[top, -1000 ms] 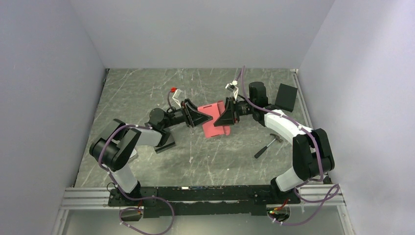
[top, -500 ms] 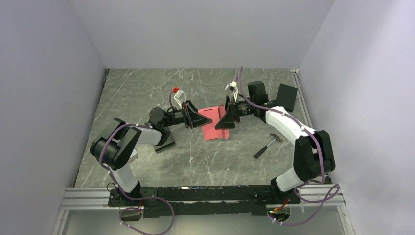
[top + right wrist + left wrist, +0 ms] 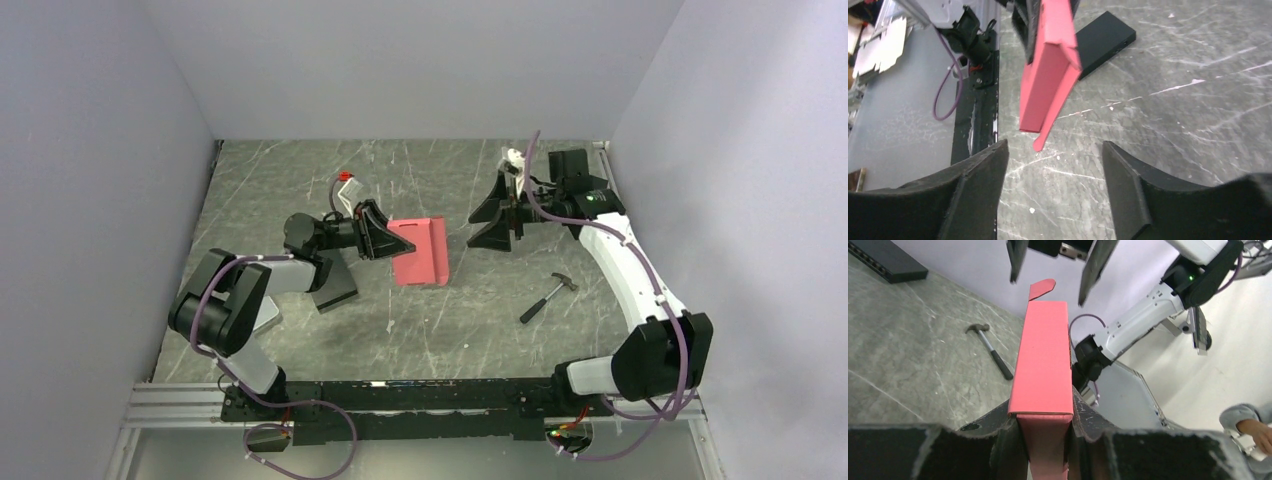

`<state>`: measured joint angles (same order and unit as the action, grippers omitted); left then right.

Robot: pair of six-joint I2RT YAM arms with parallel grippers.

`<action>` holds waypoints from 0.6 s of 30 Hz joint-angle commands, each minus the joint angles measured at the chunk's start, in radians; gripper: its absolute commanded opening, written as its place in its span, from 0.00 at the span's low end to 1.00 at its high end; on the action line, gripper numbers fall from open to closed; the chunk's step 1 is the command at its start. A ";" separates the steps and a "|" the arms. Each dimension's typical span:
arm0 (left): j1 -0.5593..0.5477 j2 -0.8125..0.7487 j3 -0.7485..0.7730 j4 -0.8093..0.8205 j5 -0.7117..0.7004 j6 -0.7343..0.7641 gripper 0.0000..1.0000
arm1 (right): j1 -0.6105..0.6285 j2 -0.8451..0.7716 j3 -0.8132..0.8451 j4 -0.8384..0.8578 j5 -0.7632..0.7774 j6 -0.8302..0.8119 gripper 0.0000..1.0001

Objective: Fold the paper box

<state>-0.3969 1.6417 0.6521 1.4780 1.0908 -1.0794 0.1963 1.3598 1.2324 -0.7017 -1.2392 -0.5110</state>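
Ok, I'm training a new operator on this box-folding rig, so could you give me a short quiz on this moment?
1. True or false: the right claw is gripping the red-pink thin cardboard box.
2. Which holds that box? A: left claw; B: right claw; C: nothing.
3. Name the tool lying on the grey marbled table to the box's right.
Key: 1 false, its jaws stand open, clear of the box; 2 A; 3 the small black-handled hammer.
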 commanded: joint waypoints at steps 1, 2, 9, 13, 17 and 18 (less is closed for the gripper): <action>0.000 -0.039 0.030 0.074 0.125 -0.029 0.06 | -0.031 -0.041 0.000 0.249 -0.005 0.261 0.63; 0.001 -0.040 0.036 0.074 0.136 -0.033 0.06 | -0.040 -0.033 -0.003 0.320 -0.028 0.386 0.54; 0.000 -0.055 0.062 0.076 0.189 -0.050 0.06 | -0.013 -0.002 -0.149 0.920 -0.039 1.008 0.43; 0.000 -0.058 0.063 0.075 0.186 -0.052 0.06 | 0.014 -0.005 -0.140 0.719 -0.034 0.778 0.43; 0.002 -0.059 0.065 0.074 0.169 -0.067 0.06 | 0.009 -0.017 -0.049 0.214 -0.033 0.146 0.45; 0.005 -0.058 0.066 0.074 0.162 -0.078 0.06 | 0.007 -0.023 -0.044 0.126 -0.021 0.017 0.45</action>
<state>-0.3969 1.6180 0.6815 1.4803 1.2591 -1.1244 0.2100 1.3674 1.1065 -0.1680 -1.2625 0.0895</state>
